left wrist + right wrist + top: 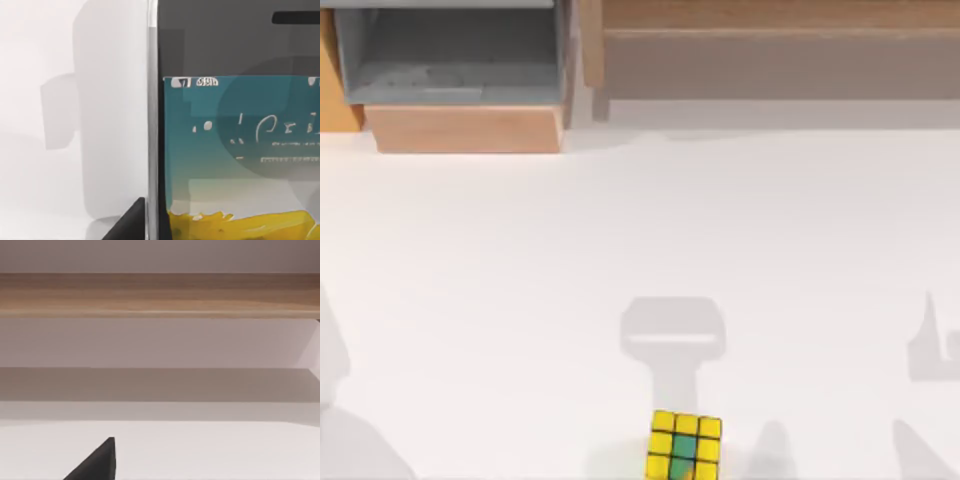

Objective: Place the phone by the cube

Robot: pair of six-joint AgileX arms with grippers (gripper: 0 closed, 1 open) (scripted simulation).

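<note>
The phone (235, 120) fills my left wrist view at close range, screen facing the camera. Whether my left end effector (131, 222) is clenched on it cannot be told. The phone should handle as stiff, smooth and slippery; grip across its long edges, clear of the glass. The top view adds the cube (684, 446), at the near edge of the white surface (520, 280).
</note>
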